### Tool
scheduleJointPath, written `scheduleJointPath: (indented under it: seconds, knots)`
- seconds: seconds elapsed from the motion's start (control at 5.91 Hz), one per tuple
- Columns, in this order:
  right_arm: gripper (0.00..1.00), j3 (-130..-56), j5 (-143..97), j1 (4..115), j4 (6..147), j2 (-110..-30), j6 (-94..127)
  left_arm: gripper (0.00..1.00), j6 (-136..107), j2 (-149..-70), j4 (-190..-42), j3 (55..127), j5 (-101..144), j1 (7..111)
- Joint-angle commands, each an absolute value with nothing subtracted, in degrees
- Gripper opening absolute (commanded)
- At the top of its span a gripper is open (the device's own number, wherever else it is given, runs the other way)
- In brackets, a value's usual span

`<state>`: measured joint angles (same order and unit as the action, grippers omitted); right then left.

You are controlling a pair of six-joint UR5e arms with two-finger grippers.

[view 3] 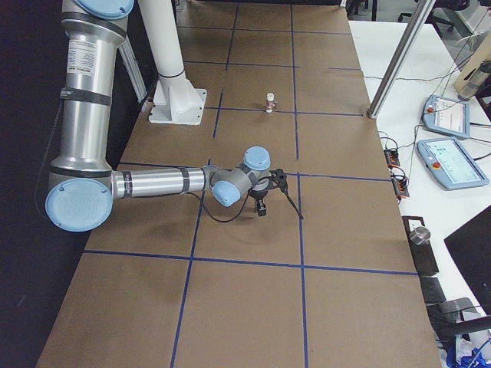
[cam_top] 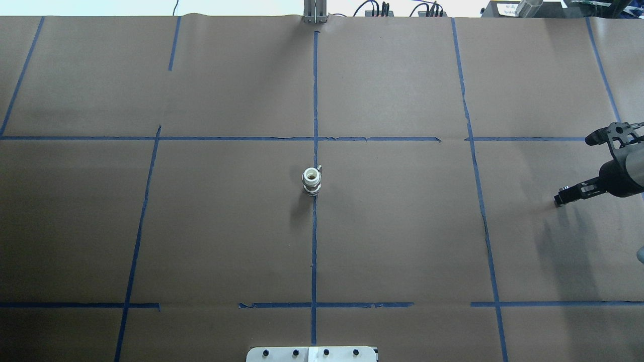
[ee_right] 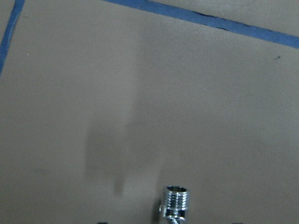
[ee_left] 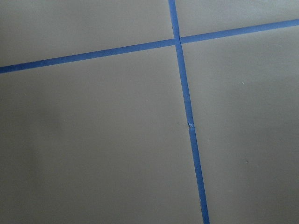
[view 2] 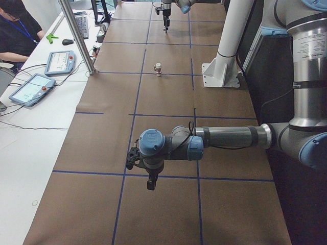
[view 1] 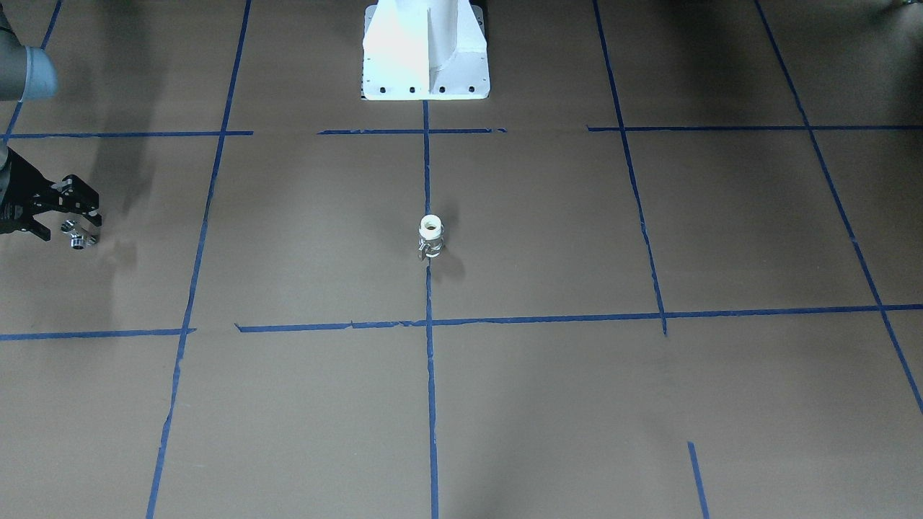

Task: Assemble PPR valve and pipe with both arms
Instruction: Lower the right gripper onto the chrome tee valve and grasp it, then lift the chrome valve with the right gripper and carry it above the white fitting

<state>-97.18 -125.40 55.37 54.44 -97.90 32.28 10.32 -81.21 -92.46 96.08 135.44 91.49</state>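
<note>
The PPR valve point(view 1: 431, 236) stands upright at the table's middle on a blue tape line, white ring end up, with its small metal handle at the side; it also shows in the overhead view point(cam_top: 311, 180). My right gripper point(view 1: 78, 231) is far off at my right edge of the table, still open around the chrome pipe point(view 1: 77, 240), which rests on the paper. The pipe's threaded end point(ee_right: 176, 202) shows in the right wrist view. My left gripper point(view 2: 150, 182) points down over bare paper at the table's other end; I cannot tell whether it is open or shut.
The white pedestal point(view 1: 425, 50) stands at my side of the table, behind the valve. Blue tape lines point(ee_left: 187, 112) cross the brown paper. A metal post point(view 2: 76, 35) and tablets point(view 2: 31, 88) stand at the operators' side, where a person sits.
</note>
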Motion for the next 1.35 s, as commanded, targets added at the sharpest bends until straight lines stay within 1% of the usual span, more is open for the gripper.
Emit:
scheduleJointPath:
  seconds: [0.0, 0.34, 0.68, 0.85, 1.02, 1.18]
  knots:
    - [0.24, -97.3, -125.4, 55.5, 54.4, -98.3, 32.3, 1.00, 9.3, -81.2, -92.5, 96.2, 138.1, 91.5]
    - [0.07, -97.4, -125.3, 55.5, 54.4, -98.3, 32.3, 1.00, 9.3, -81.2, -92.5, 95.5, 141.5, 91.4]
    - [0.02, -99.1, -126.1, 55.5, 55.1, -97.0, 32.9, 1.00, 9.4, -80.9, -92.3, 95.5, 139.5, 91.4]
    - [0.01, -100.4, -126.1, 55.5, 55.6, -96.6, 33.0, 1.00, 9.3, -80.9, -92.2, 96.2, 134.0, 91.3]
    - [0.00, -101.1, -126.5, 55.5, 57.3, -94.5, 34.5, 1.00, 9.1, -81.0, -91.9, 96.2, 133.7, 91.3]
    - [0.00, -102.7, -126.7, 55.4, 64.4, -87.8, 39.8, 1.00, 9.0, -81.0, -92.0, 96.2, 134.0, 91.3]
